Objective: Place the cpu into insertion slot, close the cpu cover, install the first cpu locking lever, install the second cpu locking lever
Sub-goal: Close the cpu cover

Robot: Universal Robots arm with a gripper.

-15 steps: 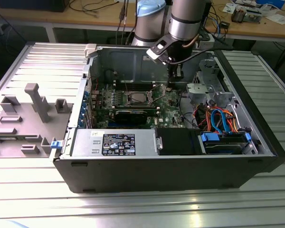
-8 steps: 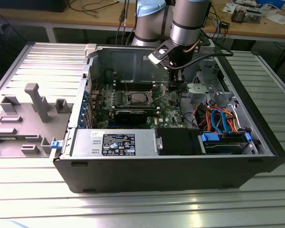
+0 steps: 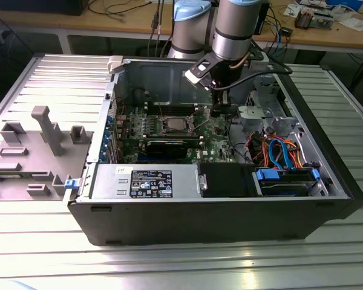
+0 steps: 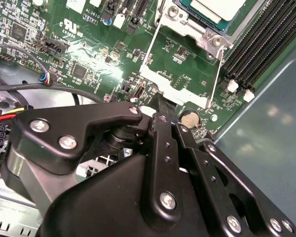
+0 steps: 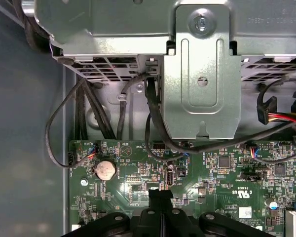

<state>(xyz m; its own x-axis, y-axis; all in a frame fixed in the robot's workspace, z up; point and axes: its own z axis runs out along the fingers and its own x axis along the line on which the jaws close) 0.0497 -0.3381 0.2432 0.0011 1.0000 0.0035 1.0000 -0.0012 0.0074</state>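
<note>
The cpu (image 4: 214, 6) lies with its silver top up in the insertion slot (image 4: 207, 30) on the green board; in the exterior view the cpu (image 3: 172, 125) sits mid-board inside the open case. The cpu cover (image 4: 175, 85) is swung open away from the slot, and the board shows through its window. My gripper (image 4: 157, 103) is shut with nothing between its fingers, its tip right at the cover's free edge; whether it touches I cannot tell. In the exterior view the gripper (image 3: 219, 112) hangs just to the right of the slot. The first wrist view shows the joined fingers (image 5: 160, 193) over the board.
Black memory slots (image 4: 259, 44) run beside the slot. A coin battery (image 5: 104, 169) and loose black cables (image 5: 64, 133) lie near the tip. A metal drive cage (image 5: 202, 74) stands beyond. The power supply (image 3: 142, 181) and wired drive bays (image 3: 278, 151) fill the case's front.
</note>
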